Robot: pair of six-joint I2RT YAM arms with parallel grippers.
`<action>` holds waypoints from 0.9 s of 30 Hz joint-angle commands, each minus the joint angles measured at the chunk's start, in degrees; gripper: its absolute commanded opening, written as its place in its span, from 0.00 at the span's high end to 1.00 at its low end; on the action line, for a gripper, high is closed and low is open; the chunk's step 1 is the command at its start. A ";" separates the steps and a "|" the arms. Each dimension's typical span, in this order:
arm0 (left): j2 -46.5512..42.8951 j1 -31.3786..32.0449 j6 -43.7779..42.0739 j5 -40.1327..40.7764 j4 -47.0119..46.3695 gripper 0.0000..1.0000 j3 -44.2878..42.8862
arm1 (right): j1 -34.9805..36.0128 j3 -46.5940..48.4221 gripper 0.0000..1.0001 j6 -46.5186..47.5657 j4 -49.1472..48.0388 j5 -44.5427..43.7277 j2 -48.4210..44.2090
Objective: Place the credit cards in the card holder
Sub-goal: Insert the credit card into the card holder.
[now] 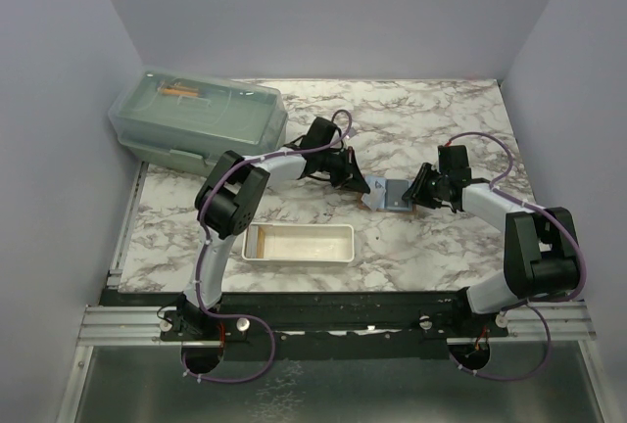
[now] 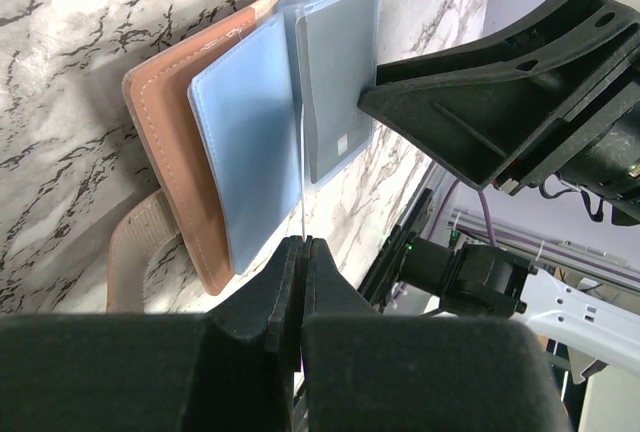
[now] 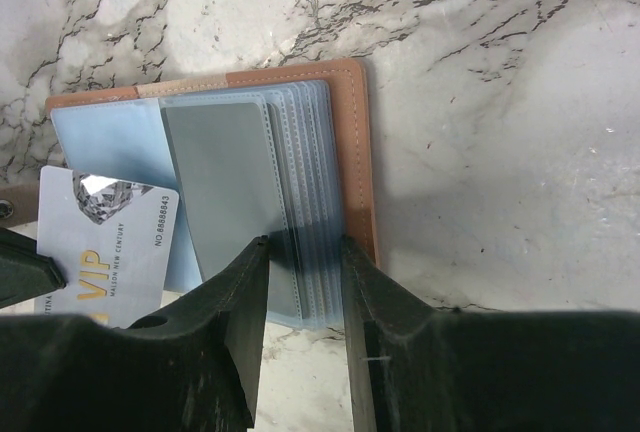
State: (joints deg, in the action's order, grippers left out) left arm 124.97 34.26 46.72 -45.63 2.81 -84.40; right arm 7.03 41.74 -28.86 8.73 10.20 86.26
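**Card insertion, mid-step.** The holder (image 1: 392, 195) lies open mid-bench (image 1: 441, 119), between my two claws. The left claw (image 2: 302, 242), pinched together on a card (image 3: 105, 242), carries it over the holder's near-left side, where I judge it can slide into a sleeve. The right claw (image 3: 305, 272), jaws apart, straddles the sleeves (image 3: 305, 167) on the holder's other side, apparently pinning it flat. A grey card (image 3: 225, 187) sits in a sleeve.

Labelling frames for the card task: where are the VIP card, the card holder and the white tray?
VIP card (image 3: 105, 242), right wrist view, its printed face.
card holder (image 3: 357, 152), right wrist view, its stitched brown right border.
white tray (image 1: 294, 258), top external view, its near wall.
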 commanded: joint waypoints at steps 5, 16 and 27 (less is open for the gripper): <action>2.42 0.70 0.29 -1.53 -0.61 1.00 0.16 | 0.27 -0.65 0.67 1.09 2.78 1.38 1.54; -1.54 0.72 -0.71 2.93 -0.25 1.00 1.45 | 0.27 -0.60 0.67 0.93 2.83 1.84 1.59; -3.39 0.72 -0.89 0.64 -0.38 1.00 1.61 | 0.27 -0.06 0.67 1.08 3.06 2.09 2.67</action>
State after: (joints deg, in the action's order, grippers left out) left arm 123.42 34.63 46.44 -44.51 2.70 -83.42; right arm 7.01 41.93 -28.82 8.80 10.44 86.48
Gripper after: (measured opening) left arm 0.017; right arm 0.340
